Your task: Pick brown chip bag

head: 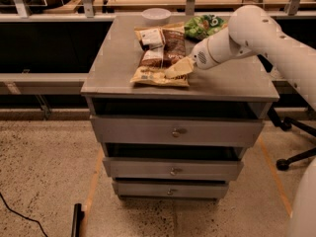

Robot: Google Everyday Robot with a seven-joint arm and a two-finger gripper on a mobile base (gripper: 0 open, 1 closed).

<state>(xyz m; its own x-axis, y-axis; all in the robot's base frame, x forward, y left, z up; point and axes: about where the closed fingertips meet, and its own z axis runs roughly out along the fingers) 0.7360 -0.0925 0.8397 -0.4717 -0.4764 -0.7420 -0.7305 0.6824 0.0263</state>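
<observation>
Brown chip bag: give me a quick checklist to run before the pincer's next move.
1. Brown chip bag lying flat on the cabinet top: ok.
2. Pincer over the bag's near right part: ok.
3. Pincer gripping the bag: cannot tell.
4. Green bag behind the arm, not under the pincer: ok.
5. White bowl at the back edge, apart from the pincer: ok.
6. Bag fully on the top, not overhanging the front edge: ok.

Warm light from above falls on the worktop; the gripper, low over the brown chip bag near its front end, shows bright; the drawer recesses lie dark.
</observation>
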